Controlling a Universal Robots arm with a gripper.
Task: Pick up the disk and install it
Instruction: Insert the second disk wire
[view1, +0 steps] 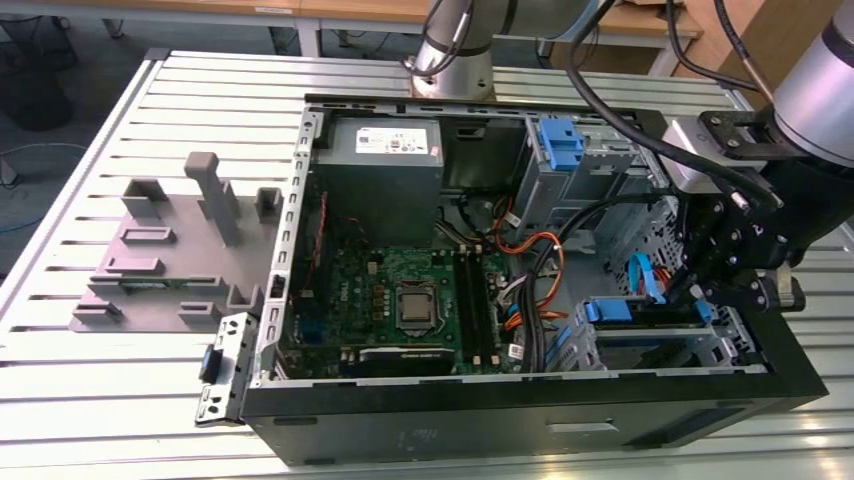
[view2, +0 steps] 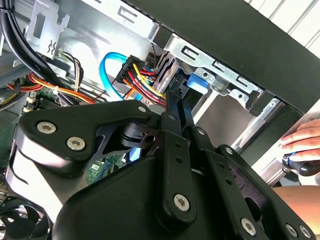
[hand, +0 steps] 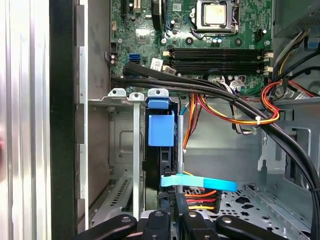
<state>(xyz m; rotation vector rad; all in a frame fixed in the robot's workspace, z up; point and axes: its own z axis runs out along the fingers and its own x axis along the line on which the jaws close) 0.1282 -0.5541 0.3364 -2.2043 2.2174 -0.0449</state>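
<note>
Since the disk (hand: 162, 131) stands on edge in the metal drive cage (hand: 135, 150) at the front corner of the computer case (view1: 534, 420), with the claw (hand: 172, 222) right at its near edge, we judge the seating goes best with the disk kept square to the cage rails and clear of the cable bundle (hand: 235, 107) just beside it. We cannot tell whether the claw is pinching the disk or merely resting against it. No print on the grey box's white sticker (view1: 387, 140) is legible to us.
</note>
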